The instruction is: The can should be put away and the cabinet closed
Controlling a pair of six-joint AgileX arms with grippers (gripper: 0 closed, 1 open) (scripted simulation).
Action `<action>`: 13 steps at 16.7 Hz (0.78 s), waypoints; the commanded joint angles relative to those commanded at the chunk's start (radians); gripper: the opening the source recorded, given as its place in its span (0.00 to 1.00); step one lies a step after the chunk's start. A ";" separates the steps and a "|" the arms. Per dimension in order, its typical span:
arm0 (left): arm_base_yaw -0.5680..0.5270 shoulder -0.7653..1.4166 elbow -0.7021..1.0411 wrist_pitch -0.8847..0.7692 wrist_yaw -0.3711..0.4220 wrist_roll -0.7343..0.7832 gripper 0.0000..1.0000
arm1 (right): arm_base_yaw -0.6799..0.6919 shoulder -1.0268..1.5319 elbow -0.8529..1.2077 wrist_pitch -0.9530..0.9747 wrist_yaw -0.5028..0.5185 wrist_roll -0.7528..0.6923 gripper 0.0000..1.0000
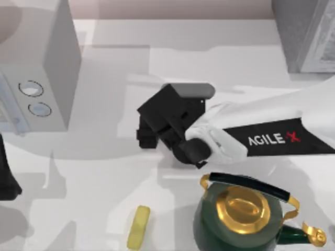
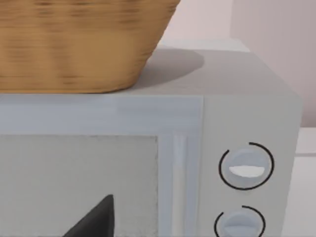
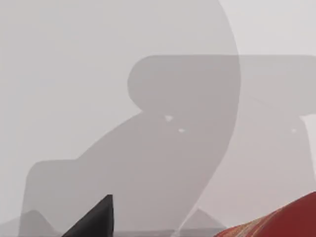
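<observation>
My right gripper (image 1: 149,135) hovers mid-table; I cannot tell how its fingers stand. The can (image 3: 284,222) is a red curve beside it in the right wrist view. The arm reads "AGILE X". The kettle (image 1: 238,219) and yellow block (image 1: 138,226) sit near, the microwave (image 1: 39,73) far left on the white table (image 1: 94,183). My left arm is parked at the left edge.

"AGILE X" on right arm (image 1: 272,137)

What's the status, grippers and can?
Right gripper mid-table, can red at its wrist view's edge. Left arm parked at table's left. Green kettle close beside right arm.
</observation>
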 joint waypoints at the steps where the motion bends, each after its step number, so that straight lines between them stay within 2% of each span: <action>1: 0.000 0.000 0.000 0.000 0.000 0.000 1.00 | 0.000 0.000 0.000 0.000 0.000 0.000 0.92; 13: 0.000 0.000 0.000 0.000 0.000 0.000 1.00 | 0.000 0.000 0.000 0.000 0.000 0.000 0.02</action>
